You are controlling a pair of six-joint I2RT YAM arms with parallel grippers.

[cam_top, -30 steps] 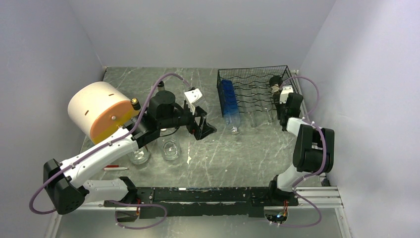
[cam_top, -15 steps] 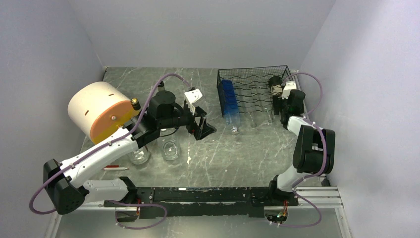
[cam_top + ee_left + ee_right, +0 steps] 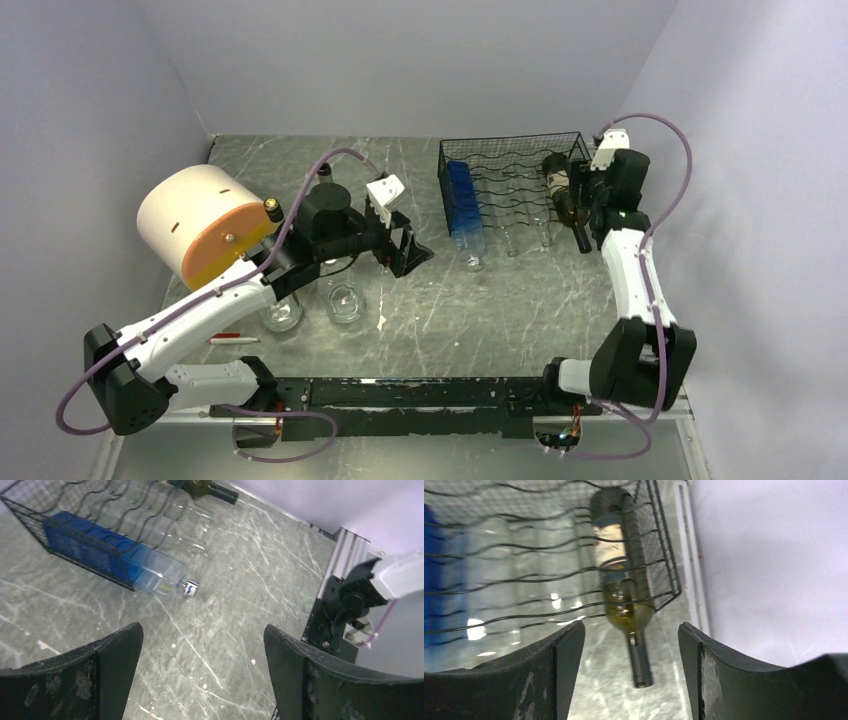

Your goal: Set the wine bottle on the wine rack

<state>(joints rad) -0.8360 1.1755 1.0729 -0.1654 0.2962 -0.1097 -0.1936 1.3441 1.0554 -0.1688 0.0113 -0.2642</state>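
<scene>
The right end effector (image 3: pixel 630 635) is hanging with its jaws spread wide, gripping nothing, near but clear of the dark green glass wine bottle (image 3: pixel 616 560). That bottle is lying in the rightmost cradle of the black wire wine rack (image 3: pixel 505 165), its neck poking out over the grey marbled tabletop (image 3: pixel 480 320) (a blue plastic bottle (image 3: pixel 462 205) is occupying the leftmost slot). Placement is looking complete; the next move is probably calling for a clean retreat past the neck. The left end effector (image 3: pixel 200 640) is idling open.
</scene>
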